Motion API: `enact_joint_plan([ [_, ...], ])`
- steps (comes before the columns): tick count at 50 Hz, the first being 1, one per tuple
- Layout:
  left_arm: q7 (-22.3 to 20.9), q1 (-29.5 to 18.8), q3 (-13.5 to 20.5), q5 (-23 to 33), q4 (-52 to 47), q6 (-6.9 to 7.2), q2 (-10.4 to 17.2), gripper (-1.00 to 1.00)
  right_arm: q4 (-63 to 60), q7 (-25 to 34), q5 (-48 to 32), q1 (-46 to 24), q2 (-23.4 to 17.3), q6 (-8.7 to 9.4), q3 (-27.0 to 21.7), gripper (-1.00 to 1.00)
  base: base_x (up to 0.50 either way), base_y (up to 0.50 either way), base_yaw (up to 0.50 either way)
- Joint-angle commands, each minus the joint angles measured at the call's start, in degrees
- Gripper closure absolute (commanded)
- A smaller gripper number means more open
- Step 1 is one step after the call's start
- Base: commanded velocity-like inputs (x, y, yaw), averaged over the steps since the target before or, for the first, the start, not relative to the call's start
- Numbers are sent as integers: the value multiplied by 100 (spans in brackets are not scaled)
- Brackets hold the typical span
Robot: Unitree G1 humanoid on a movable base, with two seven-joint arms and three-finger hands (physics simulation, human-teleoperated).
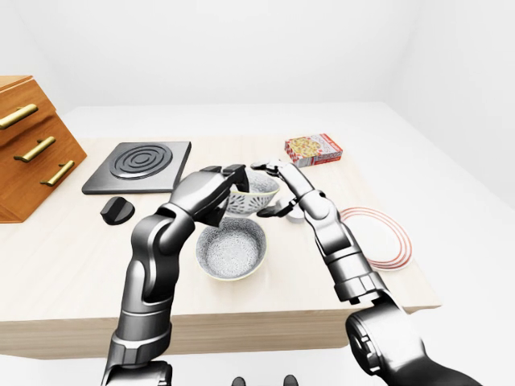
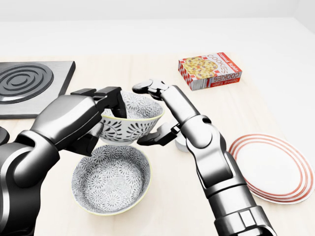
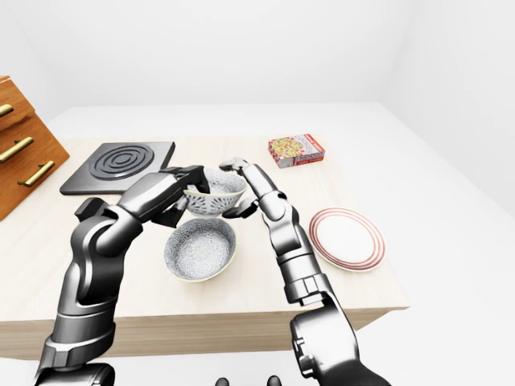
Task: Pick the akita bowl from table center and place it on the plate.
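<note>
Head view: close, looking steeply down on the tabletop (image 2: 172, 206). Hob (image 2: 27, 81) cropped upper left, cookie box (image 2: 210, 72) upper right, plate (image 2: 270, 169) lower right.
Left-eye and right-eye views: farther off, wider, obliquely downward. Whole table, its near edge and the walls included; drawer cabinet (image 1: 32, 157) at left edge.
Pair offset sideways: right-eye contents sit slightly leftward.
All three share hob, cookie box, plate.
</note>
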Motion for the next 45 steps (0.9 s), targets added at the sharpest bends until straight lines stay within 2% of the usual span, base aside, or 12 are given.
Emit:
enact_joint_plan([
  [1, -27, 14, 11, -90, -315, 0, -66, 100, 308, -72, -11, -126, 22, 0, 16, 25, 0, 0, 0],
  [2, -27, 10, 11, -94, -315, 0, -66, 100, 296, -79, -24, -118, 18, 0, 18, 70, 0, 0, 0],
  [3, -27, 18, 6, -84, -324, 0, -67, 100, 245, -73, -35, -91, 14, 0, 22, 100, 0, 0, 0],
  [32, -27, 125, 5, -12, -433, 0, -92, 100, 12, -47, -123, 59, -38, 0, 2, 100, 0, 0, 0],
  [33, -27, 130, 6, 1, -425, 0, -87, 87, -1, -44, -124, 67, -39, 0, 3, 100, 0, 0, 0],
  [35, -27, 148, 14, 25, -417, 0, -77, -9, -24, -35, -133, 80, -40, 0, 7, 100, 0, 0, 0],
  [36, -27, 152, 25, 33, -423, 0, -73, -83, -31, -29, -141, 81, -40, 0, 12, 100, 0, 0, 0],
  [37, -27, 153, 26, 34, -424, 0, -73, -100, -31, -28, -142, 81, -40, 0, 12, 100, 0, 0, 0],
  [45, -27, 113, 53, 46, -487, 0, -69, -100, -128, 11, -179, 77, -46, 0, 12, 100, 0, 0, 0],
])
